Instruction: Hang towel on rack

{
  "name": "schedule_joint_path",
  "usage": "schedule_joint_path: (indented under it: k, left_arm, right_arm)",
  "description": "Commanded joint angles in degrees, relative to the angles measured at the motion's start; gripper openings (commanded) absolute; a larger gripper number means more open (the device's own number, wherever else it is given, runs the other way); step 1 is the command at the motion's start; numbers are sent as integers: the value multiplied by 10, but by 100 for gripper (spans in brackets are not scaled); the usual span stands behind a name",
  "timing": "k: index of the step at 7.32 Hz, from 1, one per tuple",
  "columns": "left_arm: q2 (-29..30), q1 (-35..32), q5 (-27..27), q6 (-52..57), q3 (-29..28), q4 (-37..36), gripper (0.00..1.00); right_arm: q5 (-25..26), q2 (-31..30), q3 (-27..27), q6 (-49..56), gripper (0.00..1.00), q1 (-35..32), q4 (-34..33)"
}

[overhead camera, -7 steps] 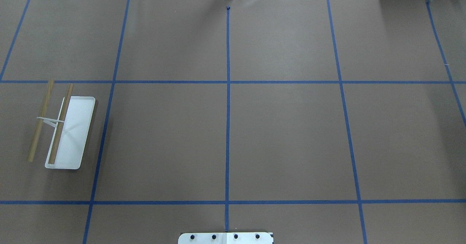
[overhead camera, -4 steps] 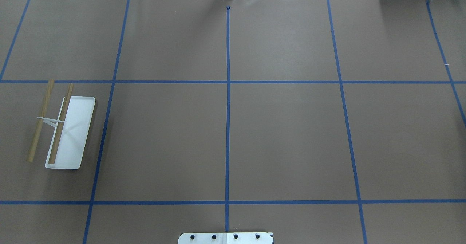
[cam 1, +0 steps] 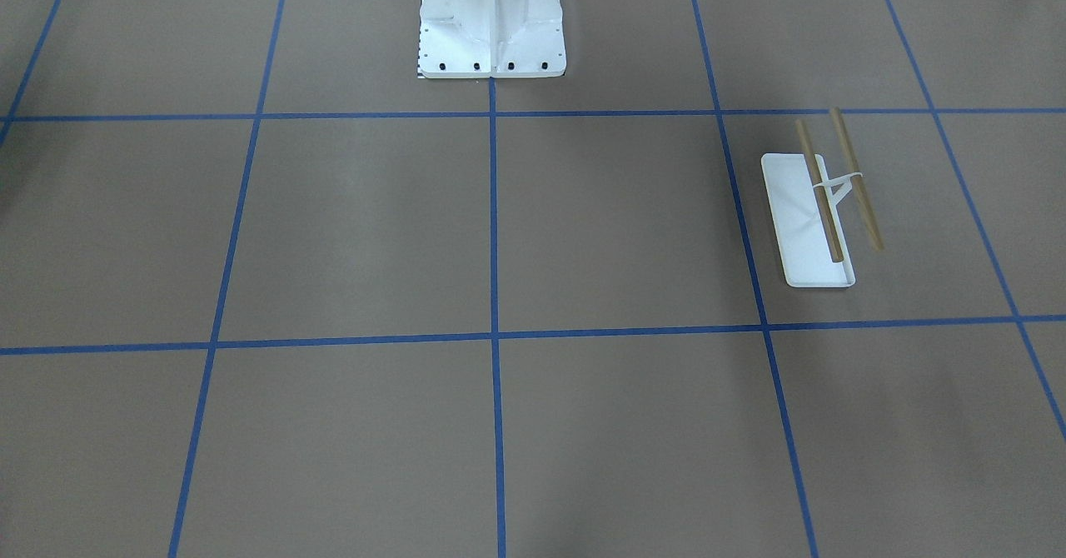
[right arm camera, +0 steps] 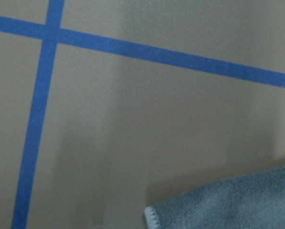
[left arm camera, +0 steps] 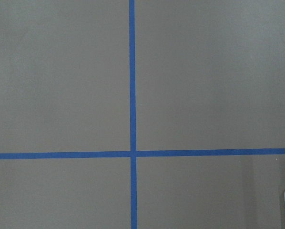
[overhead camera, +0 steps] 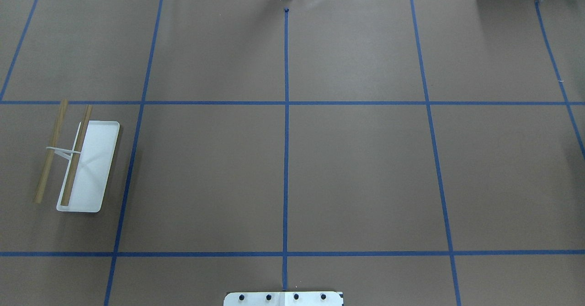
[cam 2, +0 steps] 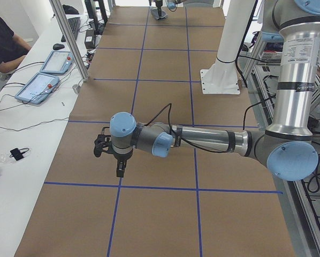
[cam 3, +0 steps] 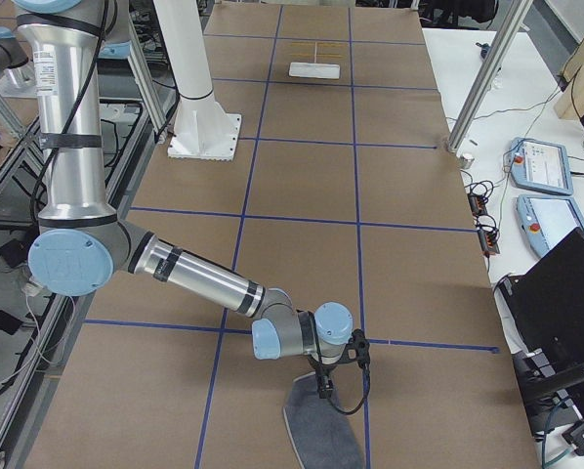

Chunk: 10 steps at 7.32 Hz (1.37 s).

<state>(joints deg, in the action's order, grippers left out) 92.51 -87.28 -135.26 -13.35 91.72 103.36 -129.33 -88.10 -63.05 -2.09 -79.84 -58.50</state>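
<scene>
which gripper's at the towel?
The right gripper, on the near arm in the right-side view: it sits low at the towel's edge, and its wrist camera sees a towel corner. The left gripper hangs over bare paper.

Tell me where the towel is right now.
In the exterior right view, the towel lies flat on the table near its right end, just by the right gripper.

Right-side view: you see the small dark grey soft cloth towel [cam 3: 321,435] cut off by the bottom edge; your right wrist view catches only one stitched corner. The white-trayed rack [cam 3: 314,69] with two tan wooden rods is small but visible at the table's far end. Whether the left claw [cam 2: 117,170] or right claw [cam 3: 324,388] is parted or closed, you cannot tell.
</scene>
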Motion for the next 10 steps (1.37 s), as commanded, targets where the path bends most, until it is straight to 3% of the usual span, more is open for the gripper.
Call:
schedule_joint_path:
  k: [1,3,4,9,10]
  left_arm:
    - [1,0,0,1,0,0,98]
    - [2,0,0,1,0,0,98]
    - [4,0,0,1,0,1,98]
    - [3,0,0,1,-2,0,98]
    - [4,0,0,1,-1,0,98]
  right_arm:
    - [6,29,41,2,98,3,1]
    - [12,30,42,20,70,3,1]
    - [8,30,40,22,65,2,1]
    - [-23,18,32,24,64,-15,3]
    - [-25,15,21,24,60,-19,2]
